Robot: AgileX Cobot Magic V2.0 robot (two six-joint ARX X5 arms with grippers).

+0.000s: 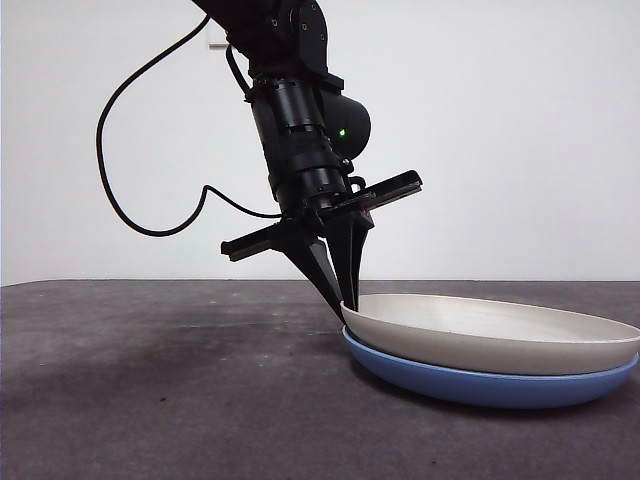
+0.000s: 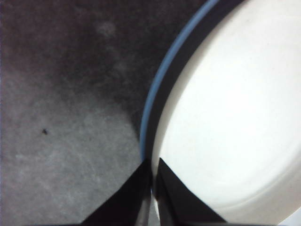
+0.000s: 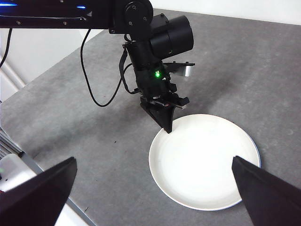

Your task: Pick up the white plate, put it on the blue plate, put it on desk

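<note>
Left gripper [image 1: 349, 300], angled steeply downward, jaws pinching the left rim of the matte cream white plate [image 1: 500, 335], which lies nested in the glossy blue plate [image 1: 480, 385] on the mottled grey desk [image 1: 150, 380]. Right gripper [image 3: 155, 188] hovers high, jaws spread.

Plain white wall [image 1: 520, 120], even light, no windows shown
</note>
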